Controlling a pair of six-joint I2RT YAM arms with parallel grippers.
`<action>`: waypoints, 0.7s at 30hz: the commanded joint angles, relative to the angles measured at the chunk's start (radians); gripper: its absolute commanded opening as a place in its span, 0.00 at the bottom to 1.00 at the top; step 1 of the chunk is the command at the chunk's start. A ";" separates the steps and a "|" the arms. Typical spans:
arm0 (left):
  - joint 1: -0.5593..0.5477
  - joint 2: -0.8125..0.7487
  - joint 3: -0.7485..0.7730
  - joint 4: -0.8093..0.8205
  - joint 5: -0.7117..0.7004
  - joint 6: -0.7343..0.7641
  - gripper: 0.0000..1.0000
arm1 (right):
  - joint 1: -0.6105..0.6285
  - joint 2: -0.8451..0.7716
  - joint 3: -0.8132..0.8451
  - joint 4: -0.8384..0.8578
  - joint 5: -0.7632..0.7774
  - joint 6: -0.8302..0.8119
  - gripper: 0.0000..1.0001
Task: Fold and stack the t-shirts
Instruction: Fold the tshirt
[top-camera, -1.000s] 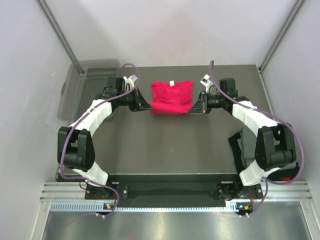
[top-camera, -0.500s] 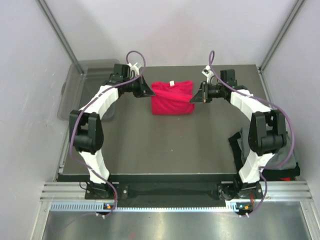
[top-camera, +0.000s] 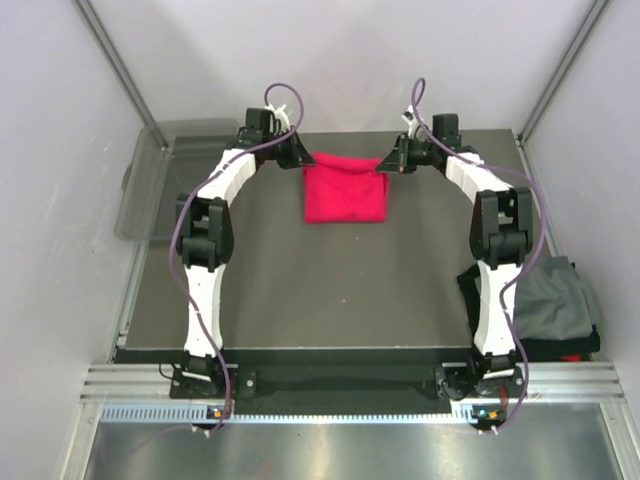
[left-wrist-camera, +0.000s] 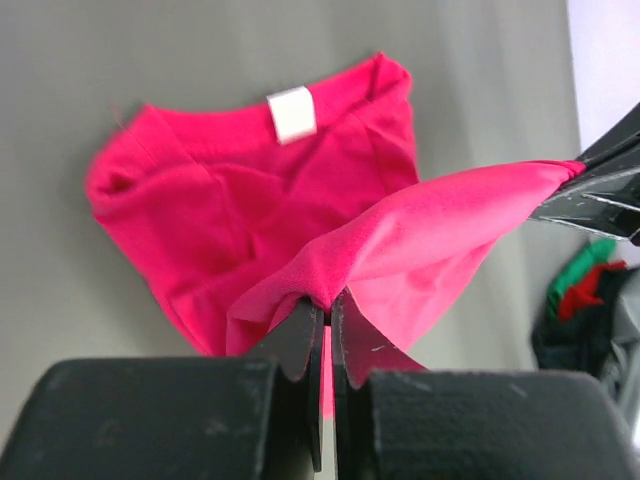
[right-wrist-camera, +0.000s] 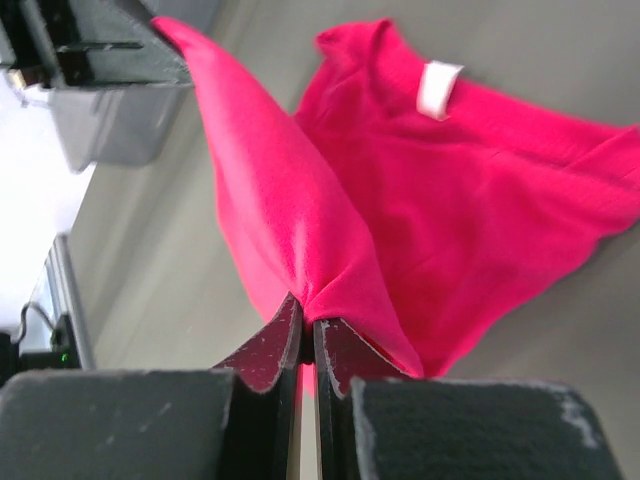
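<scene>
On the dark table (top-camera: 330, 290), left claw (left-wrist-camera: 325, 305) and right claw (right-wrist-camera: 305, 318) pinch the red t-shirt (top-camera: 345, 195) by one edge, taut crosswise above its collar.

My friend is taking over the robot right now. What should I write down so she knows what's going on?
Hands: the left hand is shut on one corner of the red t-shirt's lifted edge. The right hand is shut on the other corner.
Where: the red t-shirt lies at the far middle of the table, its held edge raised over the end with the white tag. A pile of grey and dark shirts sits by the near right edge.
Done: the red t-shirt is partly folded.
Left: probably lay the held edge down, let go, finish folding, then stack it.
</scene>
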 joint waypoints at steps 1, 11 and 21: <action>0.008 0.048 0.088 0.056 -0.036 0.010 0.00 | -0.016 0.075 0.114 0.057 0.000 0.024 0.01; 0.007 0.170 0.220 0.085 -0.110 0.001 0.00 | -0.013 0.224 0.272 0.130 0.055 0.054 0.02; -0.012 0.154 0.337 -0.033 -0.416 0.080 0.47 | 0.013 0.243 0.485 -0.032 0.164 -0.142 0.69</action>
